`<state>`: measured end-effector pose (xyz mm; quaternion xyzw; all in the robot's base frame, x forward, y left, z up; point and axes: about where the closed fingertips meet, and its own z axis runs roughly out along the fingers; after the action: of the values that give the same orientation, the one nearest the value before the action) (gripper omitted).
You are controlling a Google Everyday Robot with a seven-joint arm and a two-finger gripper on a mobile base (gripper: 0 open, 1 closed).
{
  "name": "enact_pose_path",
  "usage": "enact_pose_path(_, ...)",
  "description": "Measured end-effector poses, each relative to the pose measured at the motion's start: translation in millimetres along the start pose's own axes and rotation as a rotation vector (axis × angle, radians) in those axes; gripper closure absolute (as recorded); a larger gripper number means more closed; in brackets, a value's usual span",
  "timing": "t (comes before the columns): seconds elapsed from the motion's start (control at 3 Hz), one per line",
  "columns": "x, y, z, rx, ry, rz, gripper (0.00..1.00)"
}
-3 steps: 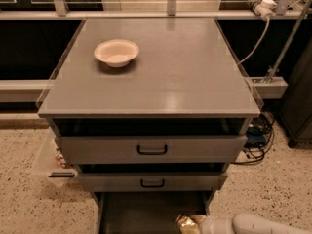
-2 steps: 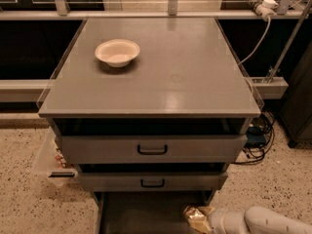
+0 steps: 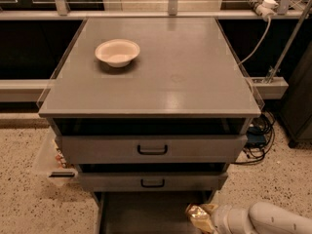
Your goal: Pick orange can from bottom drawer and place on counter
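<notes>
Gripping the shiny orange-copper metal can (image 3: 196, 216) low over the right side of the dark grey bottom drawer (image 3: 141, 216), my end effector (image 3: 208, 220) looks clamped on its sidewall. I judge it light, slick and dentable: hold mid-body, gently, up to the flat grey desk (image 3: 195, 82).

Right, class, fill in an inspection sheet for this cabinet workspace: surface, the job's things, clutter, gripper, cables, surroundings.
Surface: counter, flat matte grey, with clear strips along its edges.
Job's things: orange can at the right front of the open bottom drawer, against the gripper; not yet on the counter.
Clutter: white bowl upright on the counter, left rear.
Grippers: gripper at the lower right of the view, over the bottom drawer, beside the can.
Cables: white cable hangs right of the counter; dark cables lie on the floor there.
Surroundings: two handled drawers; speckled floor.
</notes>
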<state>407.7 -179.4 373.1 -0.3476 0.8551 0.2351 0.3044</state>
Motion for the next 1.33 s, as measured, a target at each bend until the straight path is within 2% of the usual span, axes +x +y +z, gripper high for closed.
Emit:
enact_pose_path(0.33,-27,51,-32,-0.025,0.062,-0.065,1.00)
enact_pose_path(0.67,-43,119,-67,-0.047,0.095,-0.127,1.00)
enact_pose_path(1.0,-60,139,-80,-0.042,0.108,-0.207,1.00)
enact_pose_path(1.33,-60,137,-81,-0.039,0.107,-0.207,1.00)
